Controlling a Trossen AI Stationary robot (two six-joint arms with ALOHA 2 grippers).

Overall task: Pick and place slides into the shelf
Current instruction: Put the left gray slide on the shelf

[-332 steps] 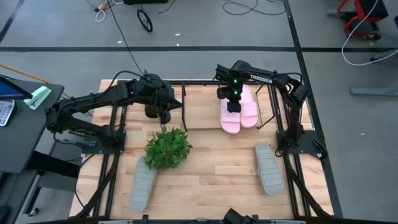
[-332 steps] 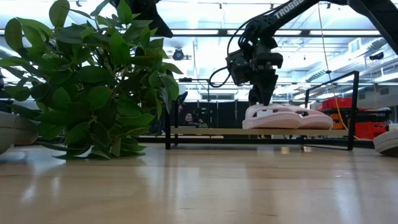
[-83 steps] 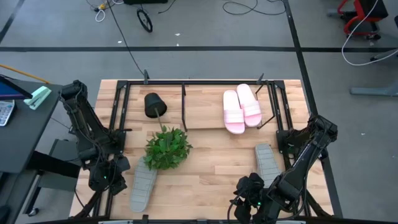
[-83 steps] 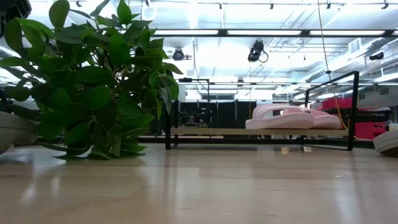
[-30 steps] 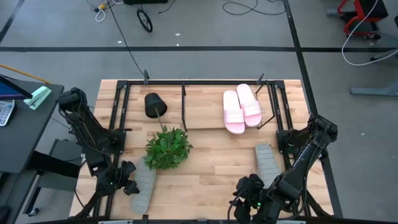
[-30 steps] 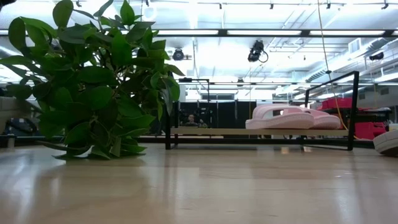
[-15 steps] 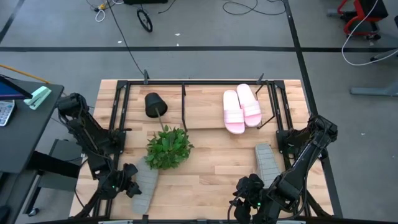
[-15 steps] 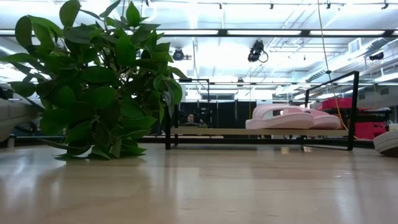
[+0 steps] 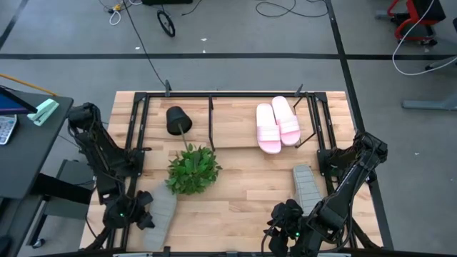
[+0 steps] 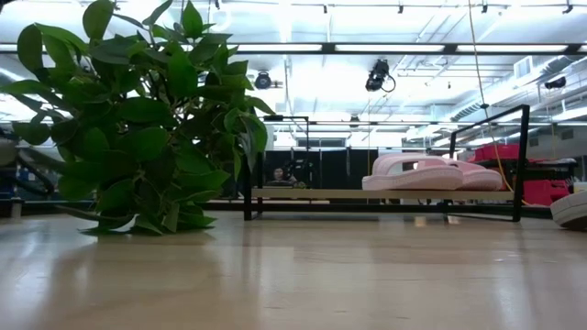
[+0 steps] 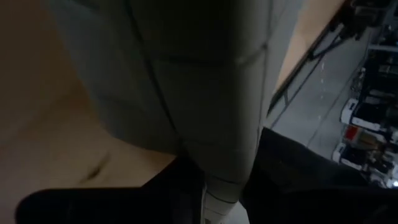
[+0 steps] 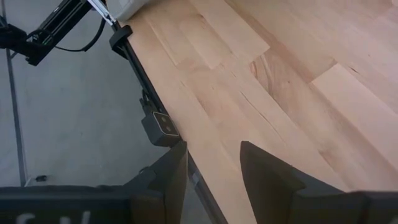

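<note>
Since a second ago the left gripper has shifted slightly toward the table's near-left corner and drawn its fingers in onto the grey slide there; that slide has turned with it, so its toe now points toward about one o'clock in the high view. In the left wrist view the slide's ribbed grey edge runs straight down between the dark fingers, which press against it from both sides, so the pincer is clamped on the slide. The slide lies at about seven o'clock from the leafy plant, its toe reaching up against the leaves.

The right gripper waits at the table's near edge, at about half past seven from the second grey slide, its fingers standing apart over bare wood with nothing between them.

Two pink slides lie side by side on the shelf at the far side of the table, toward its right end. A black pot lies tipped on the table, left of the shelf.
</note>
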